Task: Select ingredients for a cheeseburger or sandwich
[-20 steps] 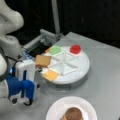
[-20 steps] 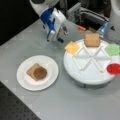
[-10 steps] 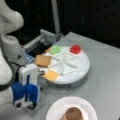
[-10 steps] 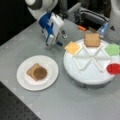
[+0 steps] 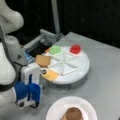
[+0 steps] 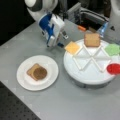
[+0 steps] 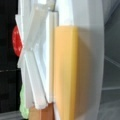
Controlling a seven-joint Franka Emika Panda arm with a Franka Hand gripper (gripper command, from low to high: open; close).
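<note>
Hand (image 6: 61, 40) hovers beside the cheese square (image 6: 72, 47) on the divided tray (image 6: 87, 75); its grip seemingly unreadable.

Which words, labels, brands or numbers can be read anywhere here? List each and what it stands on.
None: no readable text appears in any view.
The gripper, the divided tray, the white plate, the cheese square, toast, green leaf and red disc carry no lettering.
</note>
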